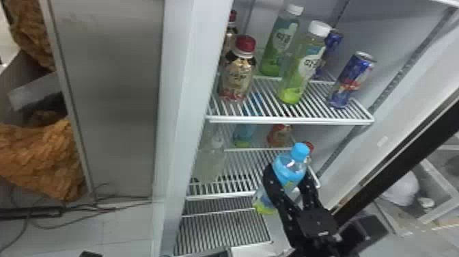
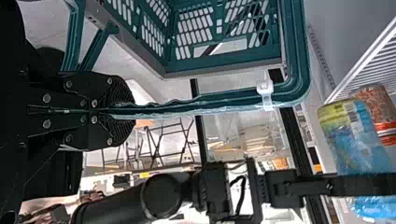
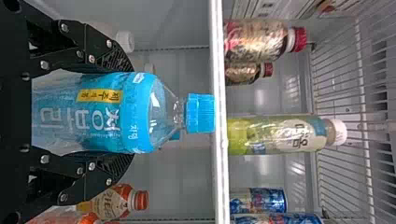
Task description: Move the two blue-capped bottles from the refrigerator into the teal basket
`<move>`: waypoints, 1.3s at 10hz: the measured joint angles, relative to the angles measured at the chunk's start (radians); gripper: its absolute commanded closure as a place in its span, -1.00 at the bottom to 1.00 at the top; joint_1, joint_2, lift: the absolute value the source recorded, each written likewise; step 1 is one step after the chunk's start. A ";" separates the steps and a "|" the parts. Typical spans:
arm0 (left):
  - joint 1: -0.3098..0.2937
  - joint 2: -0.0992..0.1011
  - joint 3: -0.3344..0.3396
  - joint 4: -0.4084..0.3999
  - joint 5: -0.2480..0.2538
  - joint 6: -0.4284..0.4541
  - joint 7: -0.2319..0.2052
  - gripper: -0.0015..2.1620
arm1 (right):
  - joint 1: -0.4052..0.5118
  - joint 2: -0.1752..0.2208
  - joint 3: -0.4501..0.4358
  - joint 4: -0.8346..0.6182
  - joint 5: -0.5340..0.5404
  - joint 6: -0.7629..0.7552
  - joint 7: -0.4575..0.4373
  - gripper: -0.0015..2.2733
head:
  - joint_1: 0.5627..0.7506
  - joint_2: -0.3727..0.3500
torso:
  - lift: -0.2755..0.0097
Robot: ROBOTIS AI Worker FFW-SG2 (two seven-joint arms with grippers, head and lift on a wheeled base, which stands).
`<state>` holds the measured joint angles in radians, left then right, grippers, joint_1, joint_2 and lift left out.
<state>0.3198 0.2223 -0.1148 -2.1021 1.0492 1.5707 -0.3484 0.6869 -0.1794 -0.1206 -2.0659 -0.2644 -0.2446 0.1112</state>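
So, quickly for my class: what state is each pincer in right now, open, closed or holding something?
Left pincer: closed, gripping the teal basket.
Right pincer: closed around a blue-capped bottle.

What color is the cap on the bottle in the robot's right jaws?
The cap is bright blue, seen best in the right wrist view.

Taking its own fingers as pointing to twelve o'clock, the left gripper (image 2: 126, 111) clamps the rim of the teal basket (image 2: 296, 51) at eleven, while at one the right gripper (image 1: 288, 171) holds a blue-labelled bottle (image 2: 345, 135) near a red-banded container (image 2: 377, 109).
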 measured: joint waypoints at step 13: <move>-0.001 0.005 0.005 0.000 0.000 0.000 0.000 0.11 | 0.178 -0.009 -0.061 -0.334 0.002 0.505 0.361 -0.46 | 0.41 -0.94 | -0.09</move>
<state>0.3189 0.2269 -0.1101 -2.1022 1.0493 1.5707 -0.3483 0.8648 -0.1882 -0.1821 -2.3998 -0.2627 0.2605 0.4723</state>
